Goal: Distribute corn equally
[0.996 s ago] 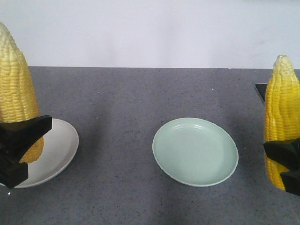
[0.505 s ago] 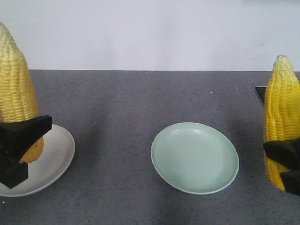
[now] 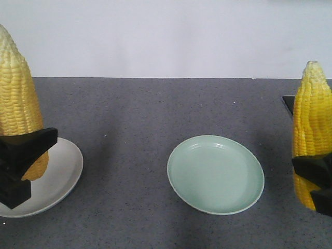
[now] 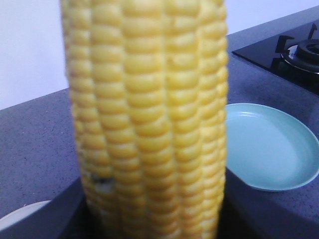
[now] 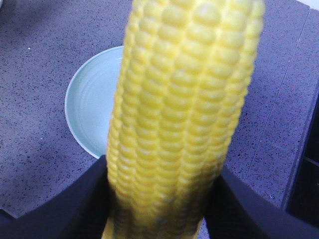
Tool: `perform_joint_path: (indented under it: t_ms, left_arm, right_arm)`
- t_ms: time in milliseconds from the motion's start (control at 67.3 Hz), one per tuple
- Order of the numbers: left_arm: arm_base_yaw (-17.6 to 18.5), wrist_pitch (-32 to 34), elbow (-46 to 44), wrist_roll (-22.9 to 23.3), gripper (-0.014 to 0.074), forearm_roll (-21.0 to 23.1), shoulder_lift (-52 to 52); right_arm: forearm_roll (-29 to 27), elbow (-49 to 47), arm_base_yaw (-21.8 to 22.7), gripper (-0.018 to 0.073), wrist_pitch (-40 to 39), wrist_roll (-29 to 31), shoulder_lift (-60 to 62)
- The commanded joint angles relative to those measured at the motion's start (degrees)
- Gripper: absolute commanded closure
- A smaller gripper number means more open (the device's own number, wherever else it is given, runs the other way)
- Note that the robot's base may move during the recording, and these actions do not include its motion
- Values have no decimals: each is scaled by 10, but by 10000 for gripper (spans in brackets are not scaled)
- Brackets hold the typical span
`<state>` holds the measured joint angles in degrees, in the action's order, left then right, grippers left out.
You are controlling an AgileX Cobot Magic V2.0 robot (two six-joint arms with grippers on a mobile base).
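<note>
Two yellow cobs of corn stand upright, one in each gripper. My left gripper (image 3: 23, 155) is shut on the left corn (image 3: 18, 88), which hangs over a white plate (image 3: 62, 171) at the left edge. My right gripper (image 3: 314, 179) is shut on the right corn (image 3: 311, 119), held to the right of a pale green plate (image 3: 215, 174). In the left wrist view the left corn (image 4: 149, 119) fills the frame between dark fingers (image 4: 79, 209). The right wrist view shows the right corn (image 5: 184, 114) between dark fingers (image 5: 75, 204), the green plate (image 5: 92, 99) behind it.
The grey speckled counter (image 3: 129, 114) runs to a white wall behind. A black stove top (image 4: 289, 55) lies at the far right, and its corner (image 3: 288, 99) shows behind the right cob. The green plate (image 4: 269, 147) holds nothing.
From a second ago to half a second ago the counter and both plates slid down and left a little in the front view. Since then nothing has shifted, and both cobs stay gripped.
</note>
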<state>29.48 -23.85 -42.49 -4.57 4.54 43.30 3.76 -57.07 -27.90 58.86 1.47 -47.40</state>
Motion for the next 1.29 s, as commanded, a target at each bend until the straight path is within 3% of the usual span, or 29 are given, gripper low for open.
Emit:
perform_joint_path:
  t_ms: [0,446,907,1278]
  left_arm:
    - [2,43,-14,3,333,5,-3]
    - [2,43,-14,3,333,5,-3]
    - [2,43,-14,3,333,5,-3]
    - [2,43,-14,3,333,5,-3]
  right_arm:
    - [8,-15,1,376,-35,5,4]
    - [6,-15,1,376,-42,5,4]
    - [-53,-15,1,370,-52,1,0]
    - [-63,-106,1,351,11,1,-112]
